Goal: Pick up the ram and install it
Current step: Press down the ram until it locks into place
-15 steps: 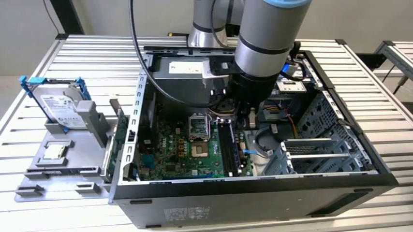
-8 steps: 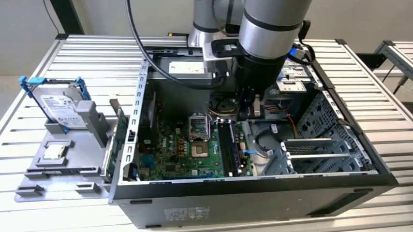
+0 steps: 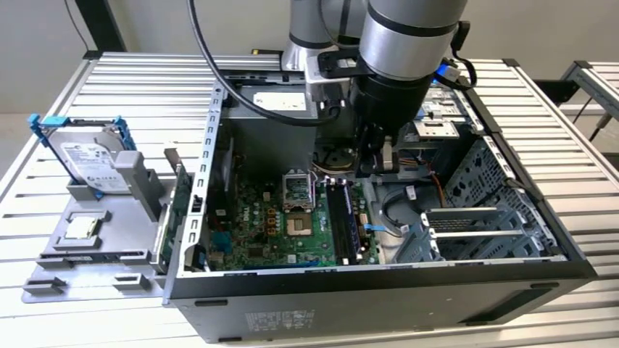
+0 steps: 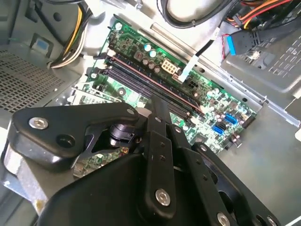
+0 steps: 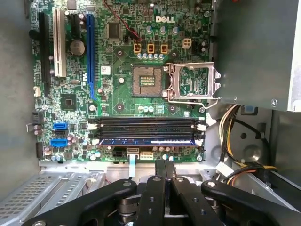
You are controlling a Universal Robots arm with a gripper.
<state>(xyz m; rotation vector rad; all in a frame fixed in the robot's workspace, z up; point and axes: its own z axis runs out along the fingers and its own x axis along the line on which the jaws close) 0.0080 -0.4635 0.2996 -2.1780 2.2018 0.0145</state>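
Sitting in a memory slot lower center of the first wrist view, the ram point(image 5: 148, 141) stands upright on the motherboard point(image 5: 127, 99). Gripper point(image 5: 164, 165) just below it, fingers point(image 5: 170, 175) pressed together, holding nothing. Open computer case point(image 3: 541, 217) mid-frame in exterior view.

Robot arm point(image 3: 411, 36): cylindrical silver-grey link sections separated by dark bands, ending in a black wrist housing, with a thick black cable point(image 3: 208, 51) looping alongside and a small blue fitting near the wrist. Gripper point(image 5: 163, 169): matte black linkage bars joined by round silver screws and pivot pins, seen in both wrist views.
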